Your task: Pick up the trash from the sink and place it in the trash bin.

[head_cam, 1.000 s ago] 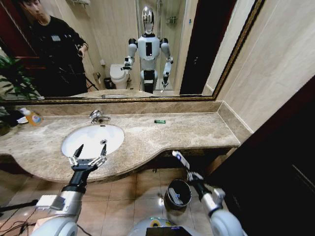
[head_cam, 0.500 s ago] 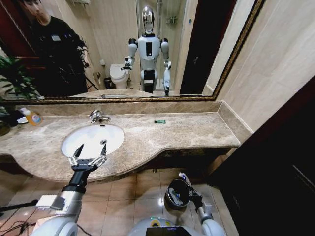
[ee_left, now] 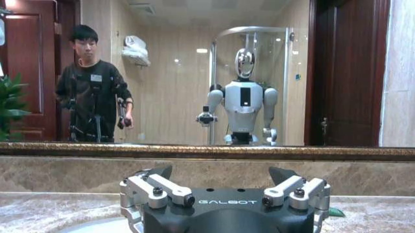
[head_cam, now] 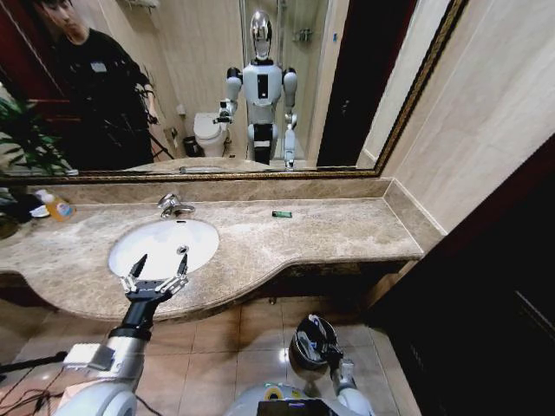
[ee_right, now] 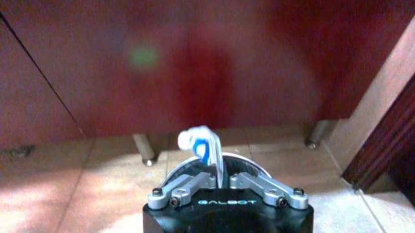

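Right gripper (head_cam: 323, 345) low in the lower centre of the head view, over the trash bin (head_cam: 305, 340) on the tiled floor, below the front edge of the surface (head_cam: 329, 230). In the right wrist view, right gripper (ee_right: 220, 180) closed narrow on a white tube with blue marks (ee_right: 202, 148), tube standing up from between the fingers (ee_right: 188, 185), bin rim (ee_right: 250, 166) directly beyond them. Red-brown cabinet front and two metal legs behind the bin.

Left gripper (head_cam: 156, 276) at lower left of the head view, spread wide and holding nothing, poised over the near rim of the sink (head_cam: 139, 238). Same gripper (ee_left: 224, 193) at the bottom of the left wrist view, fingers (ee_left: 162, 187) well apart, mirror above the surface ahead of it.

White oval sink at left of centre in the head view, chrome tap (head_cam: 173, 205) at its far edge. Tiny dark-green piece (head_cam: 281, 214) lying on the surface near the back wall, well apart from the sink. Yellow-orange bottle (head_cam: 57, 206) at far left of the surface.
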